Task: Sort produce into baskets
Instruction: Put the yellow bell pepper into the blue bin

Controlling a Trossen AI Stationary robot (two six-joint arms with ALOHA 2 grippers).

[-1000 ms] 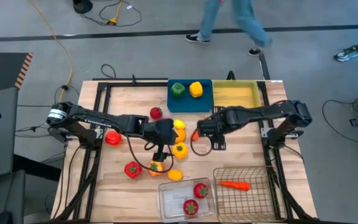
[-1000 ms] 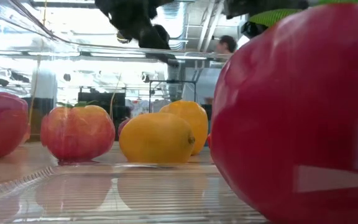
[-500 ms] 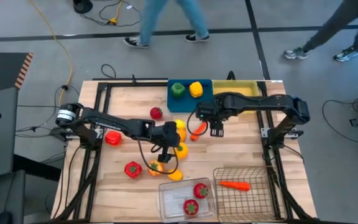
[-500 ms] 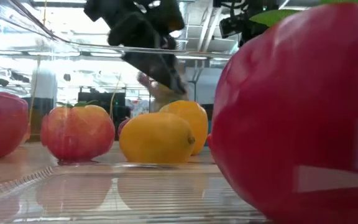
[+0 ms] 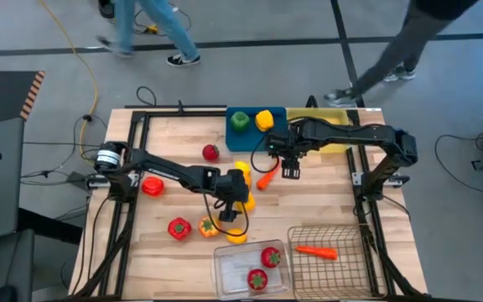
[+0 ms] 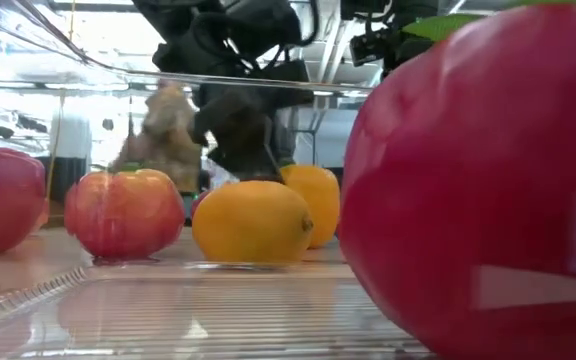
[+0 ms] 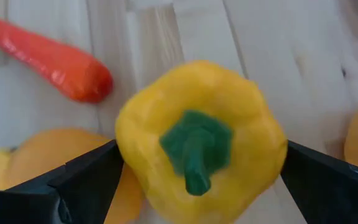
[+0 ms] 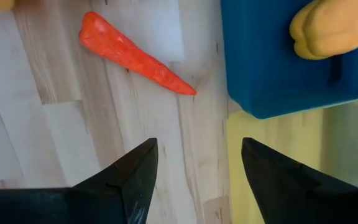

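Since earlier, left gripper [image 5: 238, 198], jaws wide, moved over yellow pepper [image 7: 201, 139]; right gripper [image 5: 289, 168] empty, parted beside carrot [image 8: 132, 55]; no writing legible.

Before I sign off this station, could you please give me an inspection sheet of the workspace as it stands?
Surface: wooden table, produce loose mid-table.
Job's things: blue tray holds a green pepper and a yellow pepper; yellow tray looks empty; clear bin holds two red fruits; wire basket holds a carrot; another carrot lies on the table.
Clutter: nothing seen.
Grippers: left gripper jaws open around a yellow pepper, not closed; right gripper open, empty, beside the blue tray.
Cables: yellow cable on the floor.
Surroundings: people walking behind the table.
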